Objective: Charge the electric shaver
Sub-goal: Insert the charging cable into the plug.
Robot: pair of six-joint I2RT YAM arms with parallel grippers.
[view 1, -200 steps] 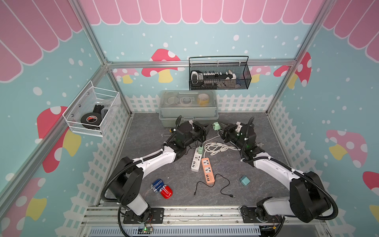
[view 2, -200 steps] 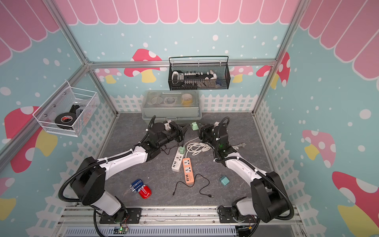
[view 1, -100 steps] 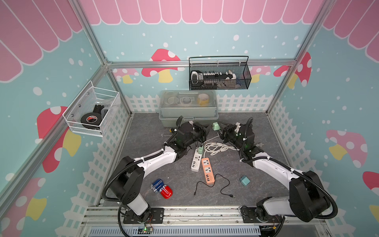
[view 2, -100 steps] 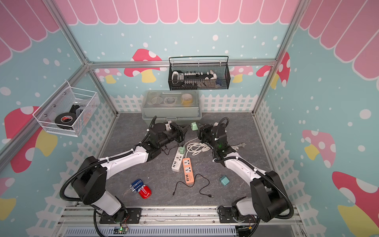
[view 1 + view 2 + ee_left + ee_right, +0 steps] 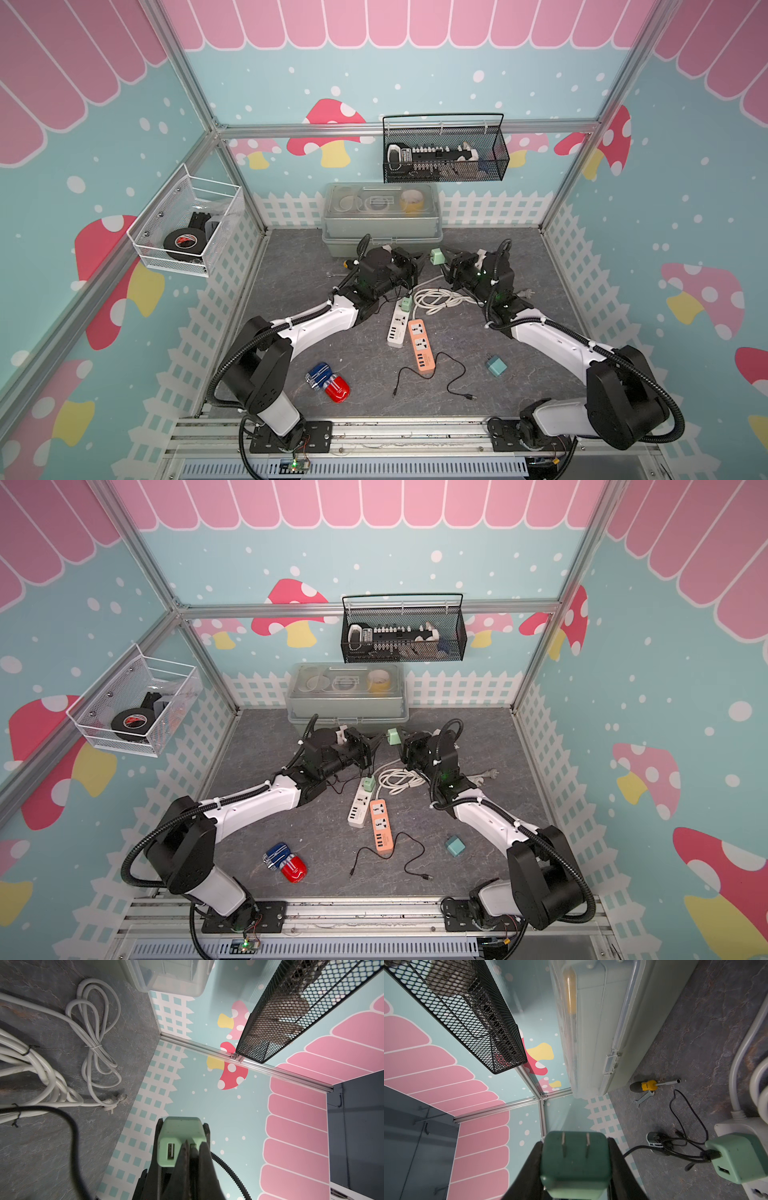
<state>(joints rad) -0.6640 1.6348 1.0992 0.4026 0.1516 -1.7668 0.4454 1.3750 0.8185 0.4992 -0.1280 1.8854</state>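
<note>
One green adapter (image 5: pixel 435 256), same raised spot.

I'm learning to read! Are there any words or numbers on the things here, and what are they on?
No text is readable.
Black tape roll in the white wire basket: red label, too blurred.
White object in the black mesh basket: dark print, too small.

Robot lab cell, dressed up like a playroom

An aluminium frame (image 5: pixel 216 129) carries printed panels with mushrooms (image 5: pixel 332 120), a pink awning (image 5: pixel 374 20) and a white fence (image 5: pixel 490 208). Two arms (image 5: pixel 316 324) are bolted to a rail (image 5: pixel 415 436) at the near edge of a grey desk (image 5: pixel 299 266). Wire baskets hang on the left (image 5: pixel 224 232) and far (image 5: pixel 444 172) walls.
</note>
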